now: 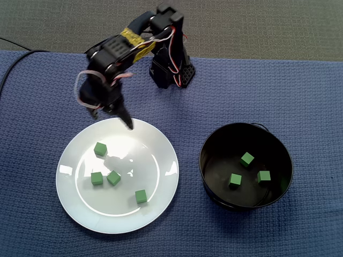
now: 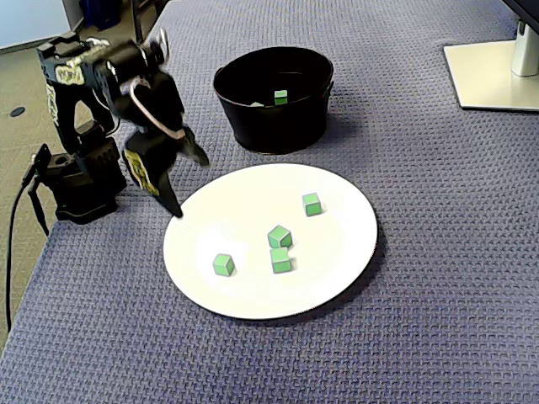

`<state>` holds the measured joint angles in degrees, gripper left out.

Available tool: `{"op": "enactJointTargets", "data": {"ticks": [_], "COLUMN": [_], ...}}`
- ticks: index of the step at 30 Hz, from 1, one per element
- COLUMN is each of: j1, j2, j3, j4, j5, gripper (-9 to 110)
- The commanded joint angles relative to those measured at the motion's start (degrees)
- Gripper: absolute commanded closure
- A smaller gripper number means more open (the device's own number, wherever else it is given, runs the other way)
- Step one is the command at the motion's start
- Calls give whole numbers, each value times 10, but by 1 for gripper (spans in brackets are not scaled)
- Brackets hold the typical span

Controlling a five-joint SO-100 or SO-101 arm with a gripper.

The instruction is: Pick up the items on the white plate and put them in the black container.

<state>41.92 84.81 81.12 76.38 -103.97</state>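
Four green cubes (image 1: 100, 149) sit on white plate (image 1: 158, 152); three in black container (image 1: 207, 172). Gripper (image 2: 190, 186) jaws spread, empty, I judge; yellow label (image 1: 133, 38) unreadable.

I'm seeing the white plate (image 1: 155, 160) gleaming glossy and smooth, the blue cloth (image 1: 300, 91) looking matt and coarsely woven, the black container (image 2: 269, 126) giving a dull sheen, the green cubes (image 1: 100, 149) staying matt.

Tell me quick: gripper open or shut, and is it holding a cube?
Gripper: open, holding nothing, one fingertip well above the rim of the white plate.
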Motion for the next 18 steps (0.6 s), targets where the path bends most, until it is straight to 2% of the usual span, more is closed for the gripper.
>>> {"op": "enactJointTargets", "data": {"ticks": [1, 8, 18], "j1": [22, 23, 12], "j2": [-67, -185, -261], "j3": [-23, -102, -128], "j4": [-61, -72, -132], "j5": [-10, 6, 22], "gripper": [59, 58, 56]}}
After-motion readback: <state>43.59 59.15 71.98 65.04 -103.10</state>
